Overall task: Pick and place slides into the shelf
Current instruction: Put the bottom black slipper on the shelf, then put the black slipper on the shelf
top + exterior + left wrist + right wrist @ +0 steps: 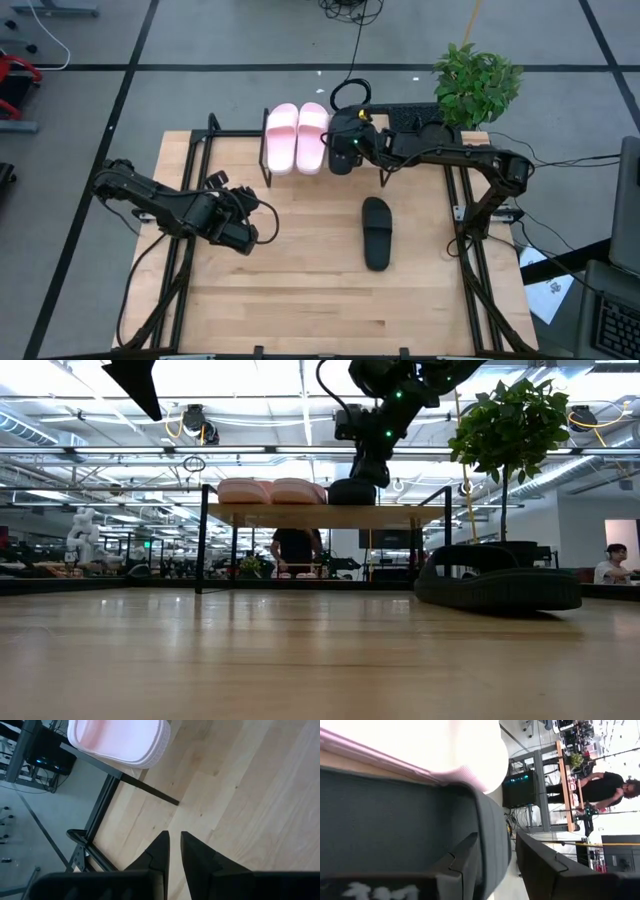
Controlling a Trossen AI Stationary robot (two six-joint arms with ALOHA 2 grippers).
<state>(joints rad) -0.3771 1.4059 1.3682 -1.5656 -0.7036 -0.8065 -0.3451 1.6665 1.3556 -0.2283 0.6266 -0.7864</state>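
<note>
**A:** What is sitting on the counter (320,290)?

**B:** The shelf (330,515) is standing at its far edge, light wood top on thin black legs. The pink pair (296,135) is lying side by side on the left part of that top, and a black slide (352,491) is resting right beside it, touching or nearly touching the pink one next to it.

**A:** And the other black slide (376,232)?

**B:** It is lying flat on the open counter, just in front of the shelf, its wide strap arching up in the low view.

**A:** How are the slides looking?

**B:** The pink ones are showing ribbed soles and smooth, pale straps; the black ones are matte and dark all over.

**A:** What are the arms doing?

**B:** The right pincer (343,147) is reaching over the shelf, its fingers (470,855) parted around the edge of the black slide there, with a gap showing on one side. The left pincer (174,851) is hovering over bare counter near the shelf's left leg, its fingertips drawn nearly together, gripping nothing.
</note>
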